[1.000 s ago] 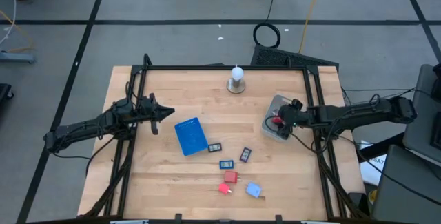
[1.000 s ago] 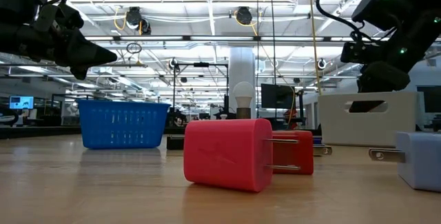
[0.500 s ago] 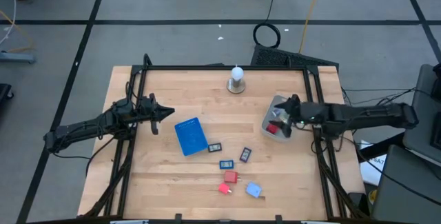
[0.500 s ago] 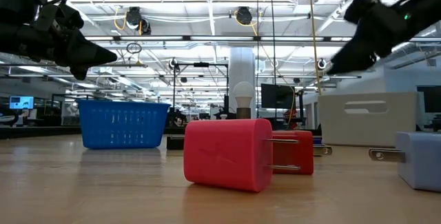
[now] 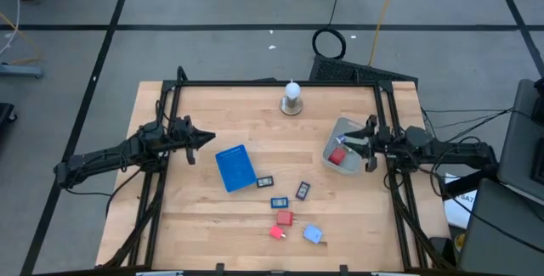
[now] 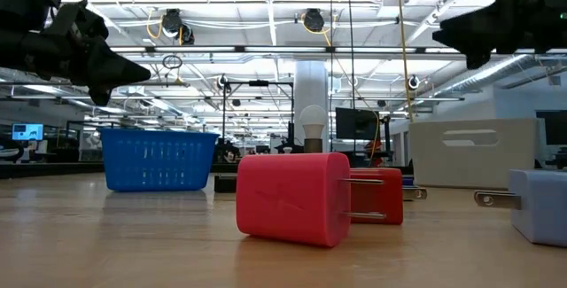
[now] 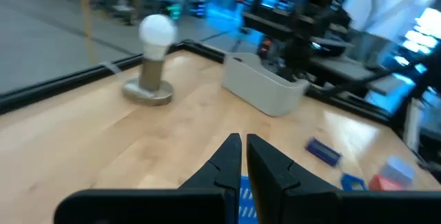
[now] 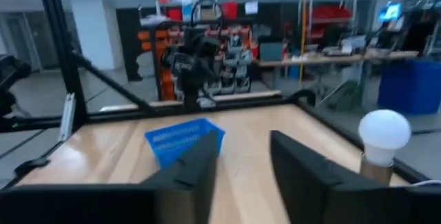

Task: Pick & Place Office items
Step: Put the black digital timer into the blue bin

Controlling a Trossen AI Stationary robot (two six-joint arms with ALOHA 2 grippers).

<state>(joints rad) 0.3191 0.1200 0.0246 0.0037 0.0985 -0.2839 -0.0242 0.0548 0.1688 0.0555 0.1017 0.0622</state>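
My right gripper (image 5: 367, 143) is showing a gap between its two fingers (image 8: 186, 172), parted and holding nothing. It hovers over the right rim of the grey container (image 5: 333, 132), close to the table's right frame rail (image 5: 393, 140). A red block (image 5: 337, 157) lies inside that container.

Left gripper (image 5: 206, 139) has its fingers (image 7: 227, 162) pressed together, nothing between them. It hangs above bare wood near the left rail, just left of the flat blue basket (image 5: 235, 167).

Outward from there: the remaining office items sit in a loose cluster toward the near edge of the table (image 5: 204, 225). A dark rectangle (image 5: 264, 181) lies just beside the basket's lower right corner, a blue-black piece (image 5: 279, 201) below it, another dark rectangle (image 5: 303, 191) to its right. Nearer the front edge are a red block (image 5: 283, 217), a second red piece (image 5: 277, 233) and a light-blue block (image 5: 312, 234), all well apart from both grippers.

A white bulb on a round base (image 5: 291, 98) stands near the far edge, between the two arms. The middle strip between bulb and cluster is open wood, and so is the whole left front quarter. From table height a red plug block (image 6: 297, 198) fills the foreground, with the light-blue one (image 6: 540, 201) at the right border.
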